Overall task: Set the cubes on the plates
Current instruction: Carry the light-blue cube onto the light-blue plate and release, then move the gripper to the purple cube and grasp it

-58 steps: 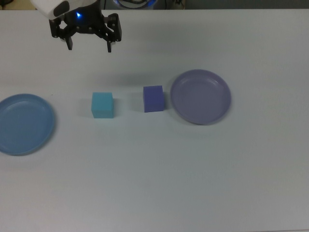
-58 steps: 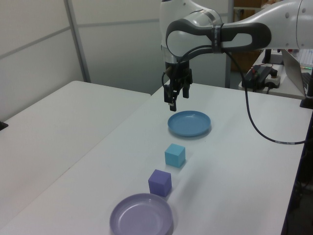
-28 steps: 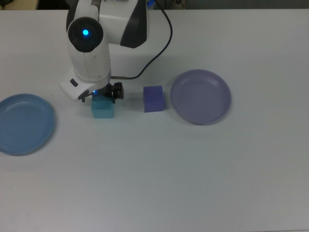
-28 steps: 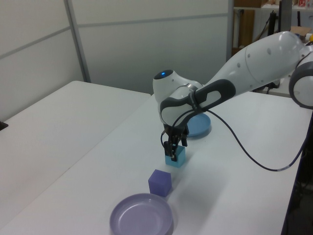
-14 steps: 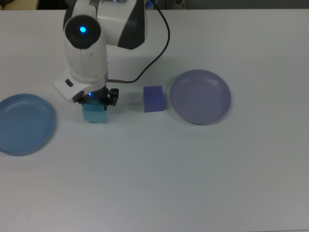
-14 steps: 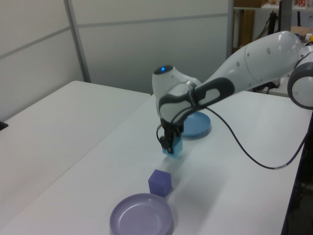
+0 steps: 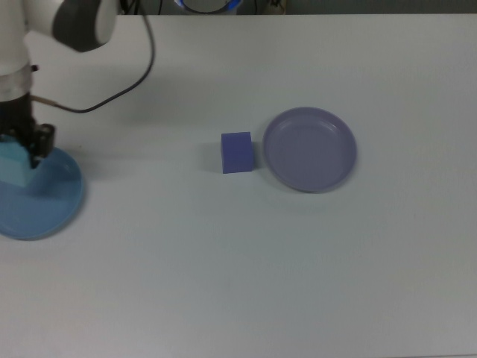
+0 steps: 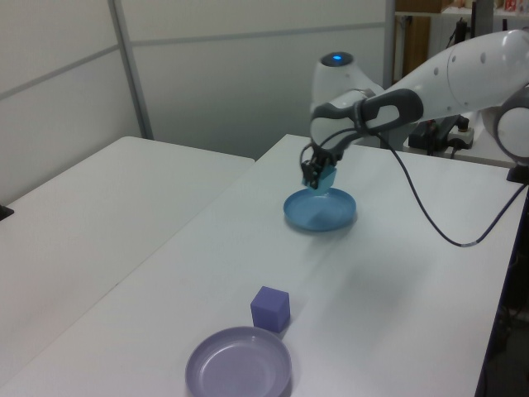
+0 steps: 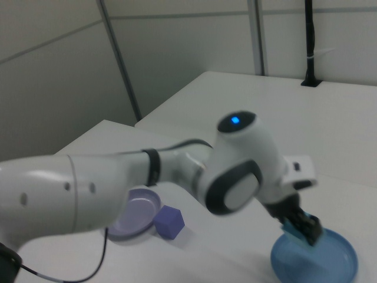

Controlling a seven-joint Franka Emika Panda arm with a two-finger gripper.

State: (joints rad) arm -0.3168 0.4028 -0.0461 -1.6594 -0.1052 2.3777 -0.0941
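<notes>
tool (image 8: 317,175) pinching cyan cube (image 8: 326,176) above blue plate (image 8: 331,217), unreleased | violet cube (image 7: 237,152) on surface beside lavender plate (image 7: 328,175), frame centre | 0/2 placed

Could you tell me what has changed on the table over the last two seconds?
The gripper came down on the cyan cube, closed on it, lifted it and carried it toward the top view's left; it now holds it above the blue plate. The violet cube and lavender plate have not moved.
</notes>
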